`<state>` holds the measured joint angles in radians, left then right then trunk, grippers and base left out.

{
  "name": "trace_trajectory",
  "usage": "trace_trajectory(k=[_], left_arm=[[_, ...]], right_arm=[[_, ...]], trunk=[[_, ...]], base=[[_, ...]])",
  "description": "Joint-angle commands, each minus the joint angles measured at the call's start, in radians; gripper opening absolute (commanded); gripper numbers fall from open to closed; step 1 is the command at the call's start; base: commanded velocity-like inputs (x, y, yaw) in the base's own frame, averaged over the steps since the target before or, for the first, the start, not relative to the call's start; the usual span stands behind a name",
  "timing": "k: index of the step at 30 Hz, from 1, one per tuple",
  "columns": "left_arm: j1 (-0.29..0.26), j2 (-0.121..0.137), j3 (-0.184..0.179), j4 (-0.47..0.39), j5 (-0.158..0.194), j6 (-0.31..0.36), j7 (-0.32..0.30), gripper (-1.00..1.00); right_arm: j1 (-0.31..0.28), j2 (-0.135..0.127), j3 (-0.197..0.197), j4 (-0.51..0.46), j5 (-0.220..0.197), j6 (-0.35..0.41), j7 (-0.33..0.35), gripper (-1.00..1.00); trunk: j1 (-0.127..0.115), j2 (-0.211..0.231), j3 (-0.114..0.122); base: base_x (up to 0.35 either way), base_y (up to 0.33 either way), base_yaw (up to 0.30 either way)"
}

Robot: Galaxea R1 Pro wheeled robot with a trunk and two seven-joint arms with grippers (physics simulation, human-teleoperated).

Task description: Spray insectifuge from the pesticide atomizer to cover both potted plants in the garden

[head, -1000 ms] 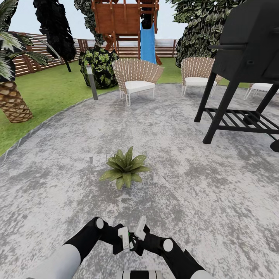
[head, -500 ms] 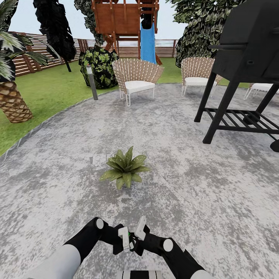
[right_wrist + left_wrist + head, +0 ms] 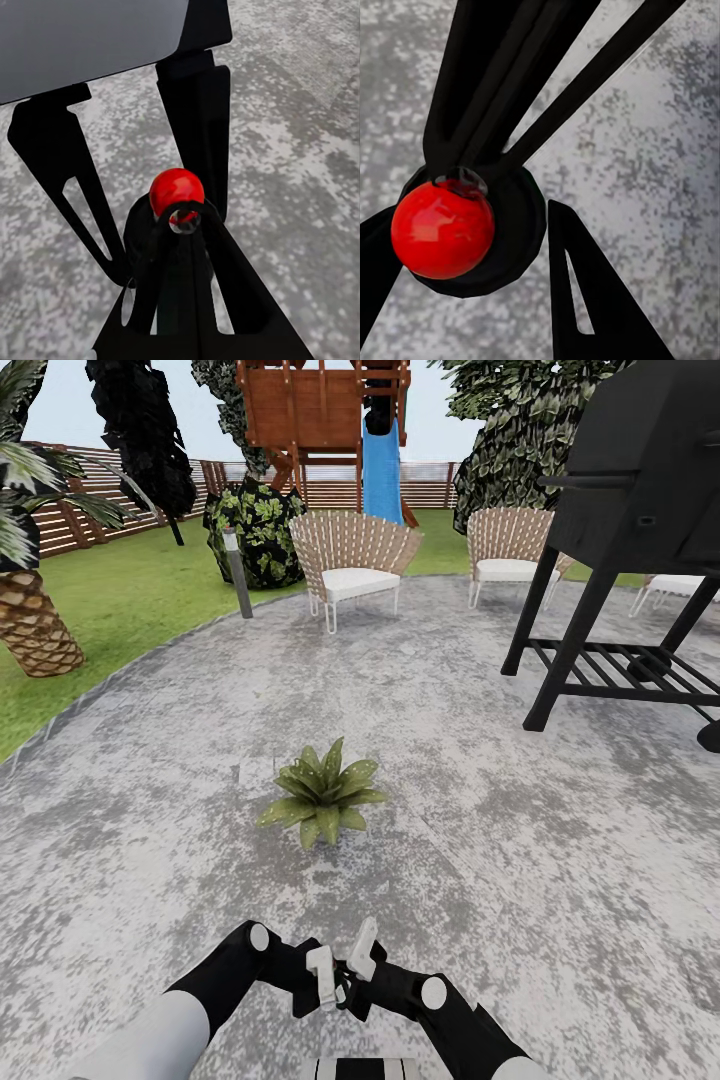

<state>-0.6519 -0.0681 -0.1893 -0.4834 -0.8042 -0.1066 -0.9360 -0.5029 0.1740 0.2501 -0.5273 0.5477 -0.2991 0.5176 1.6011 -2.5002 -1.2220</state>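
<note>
Robot stands on the round grey paved patio, both arms folded low in front of trunk. In head view the left gripper and right gripper sit close together, pale fingers pointing up; if jaws are apart or together I cannot tell from the pics. The left wrist view has a red ball on a dark mount w/ black struts over the mottled paving; the right wrist view has a similar red ball between black finger shapes, w/ a grey panel above. One potted plant, a low rosette of pointed green leaves, stands on the patio just ahead of the grippers, not touched by them; its leaves have pale specks, too small to judge. Further: grey bollard lamp at the lawn edge, two wicker chairs, black grill at right, wooden play tower w/ blue slide, slat fence, palm trunk at left.
</note>
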Motion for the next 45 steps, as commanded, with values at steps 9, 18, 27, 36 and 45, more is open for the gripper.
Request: trace_trajectory(k=[9, 18, 27, 36, 45], left_arm=[[0.002, 0.014, 0.0, 0.004, -0.002, -0.011, -0.001, -1.0], [0.01, 0.099, 0.002, 0.006, -0.004, -0.011, -0.004, -1.0], [0.017, 0.227, 0.003, 0.016, -0.002, -0.011, -0.004, -1.0], [0.018, 0.26, 0.08, 0.018, 0.036, -0.007, 0.05, -1.0], [0.109, 0.24, 0.328, 0.068, 0.312, -0.067, 0.414, -1.0]], right_arm=[[0.0, 0.001, 0.0, 0.0, 0.009, -0.006, -0.001, -1.0], [0.0, 0.001, -0.001, 0.0, 0.009, -0.006, -0.001, -1.0], [0.0, 0.001, -0.002, 0.0, 0.009, -0.006, -0.001, -1.0], [0.0, 0.001, -0.01, -0.001, 0.009, -0.007, -0.015, 1.0], [0.001, -0.098, -0.052, 0.154, -0.001, -0.006, -0.344, 1.0]], trunk=[[0.0, 0.0, -0.001], [0.0, 0.0, -0.001], [0.0, 0.0, -0.001], [0.0, 0.0, -0.001], [0.0, 0.0, -0.001]], base=[[0.0, 0.0, 0.0], [0.0, 0.0, 0.0], [0.0, 0.0, 0.0], [0.0, 0.0, 0.0], [0.0, 0.0, 0.0]])
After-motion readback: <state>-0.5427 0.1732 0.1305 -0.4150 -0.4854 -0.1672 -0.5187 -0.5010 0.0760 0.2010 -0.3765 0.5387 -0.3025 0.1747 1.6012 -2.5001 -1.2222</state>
